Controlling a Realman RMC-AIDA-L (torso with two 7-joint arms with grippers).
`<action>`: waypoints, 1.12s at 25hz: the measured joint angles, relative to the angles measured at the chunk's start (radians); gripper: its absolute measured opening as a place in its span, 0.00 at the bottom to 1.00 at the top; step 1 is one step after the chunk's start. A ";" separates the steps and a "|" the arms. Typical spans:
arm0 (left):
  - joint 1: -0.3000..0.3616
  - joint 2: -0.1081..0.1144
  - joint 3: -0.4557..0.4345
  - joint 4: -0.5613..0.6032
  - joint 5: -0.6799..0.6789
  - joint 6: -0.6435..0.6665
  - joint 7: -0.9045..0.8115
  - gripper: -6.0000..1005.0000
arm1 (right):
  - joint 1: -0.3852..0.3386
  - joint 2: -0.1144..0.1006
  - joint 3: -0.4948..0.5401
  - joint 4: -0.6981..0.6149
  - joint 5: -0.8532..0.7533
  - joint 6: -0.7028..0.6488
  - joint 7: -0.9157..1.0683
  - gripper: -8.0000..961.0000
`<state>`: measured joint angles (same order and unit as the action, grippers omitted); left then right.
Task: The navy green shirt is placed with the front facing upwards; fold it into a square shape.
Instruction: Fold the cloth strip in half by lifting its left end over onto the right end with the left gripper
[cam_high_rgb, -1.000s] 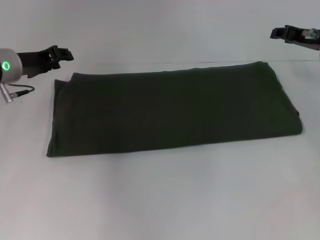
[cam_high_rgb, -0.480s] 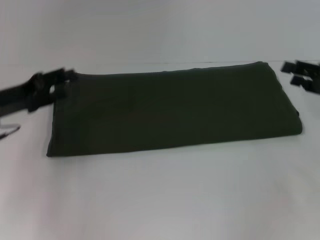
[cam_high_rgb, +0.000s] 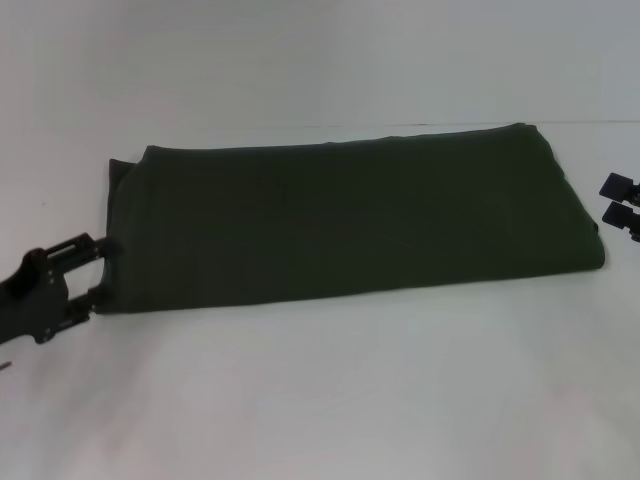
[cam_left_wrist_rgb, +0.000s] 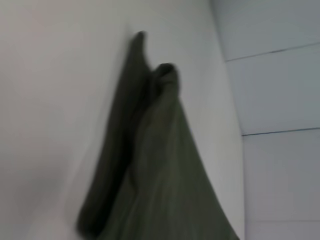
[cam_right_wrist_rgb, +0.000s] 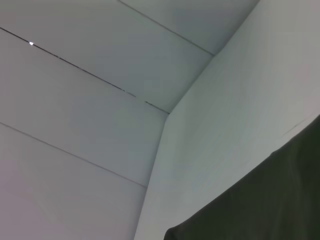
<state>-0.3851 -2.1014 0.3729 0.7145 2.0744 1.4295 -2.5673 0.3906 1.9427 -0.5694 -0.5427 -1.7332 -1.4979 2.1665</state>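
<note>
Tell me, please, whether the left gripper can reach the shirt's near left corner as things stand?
Probably yes: the left gripper is open right beside that corner of the navy green shirt, with nothing between.

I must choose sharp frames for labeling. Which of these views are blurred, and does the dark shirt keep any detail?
Head view: slightly soft, the folded shirt nearly uniform dark, left gripper readable. Left wrist view: blurred, shirt edge smeared. Right wrist view: sharp wall seams, shirt only a dark corner.
</note>
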 joint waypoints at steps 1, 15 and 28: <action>0.002 -0.002 0.000 -0.004 0.007 -0.005 -0.010 0.73 | 0.000 0.000 -0.002 0.000 0.000 -0.001 -0.001 0.71; 0.017 -0.010 -0.003 -0.058 0.044 -0.134 -0.110 0.73 | -0.011 -0.004 0.002 0.001 0.000 -0.014 -0.030 0.70; -0.007 -0.009 0.008 -0.098 0.049 -0.239 -0.141 0.73 | -0.007 -0.007 0.002 0.001 0.001 -0.021 -0.025 0.70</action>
<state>-0.3920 -2.1108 0.3804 0.6166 2.1239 1.1905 -2.7084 0.3838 1.9353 -0.5675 -0.5414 -1.7318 -1.5188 2.1411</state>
